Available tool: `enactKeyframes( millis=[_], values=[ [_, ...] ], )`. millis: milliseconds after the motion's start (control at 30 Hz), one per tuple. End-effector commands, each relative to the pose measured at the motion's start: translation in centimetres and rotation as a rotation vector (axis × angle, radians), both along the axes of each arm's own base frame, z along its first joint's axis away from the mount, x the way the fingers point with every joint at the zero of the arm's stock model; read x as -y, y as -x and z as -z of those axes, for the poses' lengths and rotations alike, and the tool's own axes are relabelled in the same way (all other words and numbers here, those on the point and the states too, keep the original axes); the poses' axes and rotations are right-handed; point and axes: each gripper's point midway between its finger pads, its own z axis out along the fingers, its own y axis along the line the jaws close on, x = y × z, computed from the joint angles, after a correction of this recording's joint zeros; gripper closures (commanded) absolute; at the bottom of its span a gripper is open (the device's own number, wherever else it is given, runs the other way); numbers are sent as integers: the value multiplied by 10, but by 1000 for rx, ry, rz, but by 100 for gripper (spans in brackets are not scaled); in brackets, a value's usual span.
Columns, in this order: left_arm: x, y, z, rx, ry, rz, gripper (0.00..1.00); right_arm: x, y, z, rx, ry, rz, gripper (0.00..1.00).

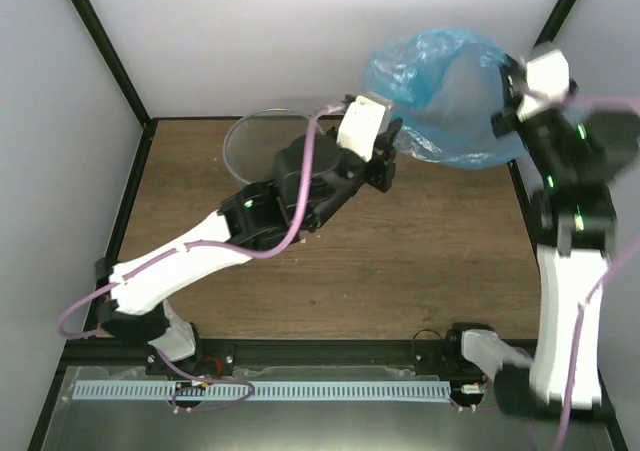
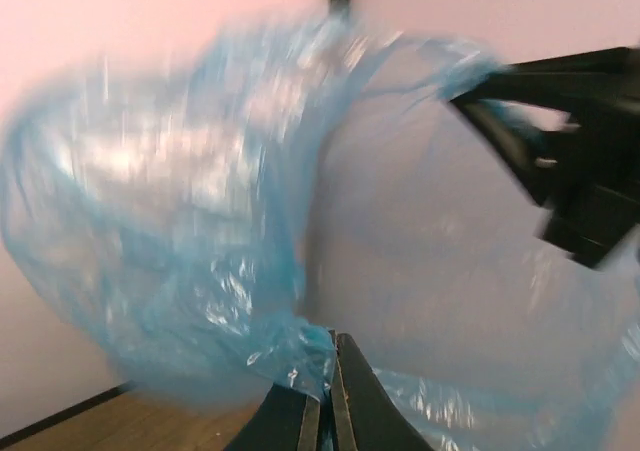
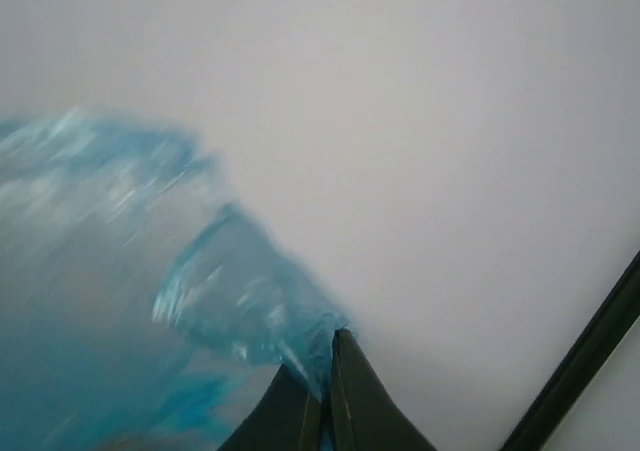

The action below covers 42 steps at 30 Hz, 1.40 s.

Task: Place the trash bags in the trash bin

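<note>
Back left: trash bin (image 1: 248,141) upright on the table (image 1: 430,241), partly hidden behind the left arm, no blue film visible in it. Centre: left gripper (image 2: 328,403) pinched shut on the film's lower edge. Right of that — trash bag (image 1: 440,76) held open in mid-air, off to the bin's right. Far right: right gripper (image 3: 325,403) clamped shut on the opposite edge. Remaining — carry across, lower in, release.

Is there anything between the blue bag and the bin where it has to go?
No loose thing stands between them. The left gripper and right gripper pinch the bag right of the bin. Only the left arm itself crosses over part of the bin.
</note>
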Motion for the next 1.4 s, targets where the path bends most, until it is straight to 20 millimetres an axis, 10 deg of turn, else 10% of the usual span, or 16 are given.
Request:
enactKeyframes(
  millis=[0, 167, 300, 500, 733, 967, 1167, 1300, 1367],
  values=[
    [1, 7, 68, 36, -253, -6, 96, -16, 60, 43, 15, 31, -75, 99],
    [5, 11, 259, -186, -468, 21, 96, -7, 42, 261, -405, 109, -40, 99],
    [-1, 37, 297, -267, -496, 79, 96, -32, 84, 289, -453, 139, -195, 99],
    [-23, 49, 265, -247, -404, 87, 96, -58, 135, 258, -315, 188, -350, 99],
    [-28, 62, 240, -275, -333, 148, 96, -64, 138, 227, -328, 113, -384, 99],
    [-32, 30, 228, -430, -316, 76, 96, -43, 83, 225, -455, 7, -253, 99],
    [-43, -70, 203, -434, -289, -74, 96, -2, -13, 215, -501, -16, -17, 99],
    [-40, -98, 118, -306, -302, -114, 96, 10, -60, 99, -372, 1, 23, 99],
    [-43, -85, 44, -187, -203, -73, 96, 3, -36, 15, -207, 12, -14, 99]
  ],
)
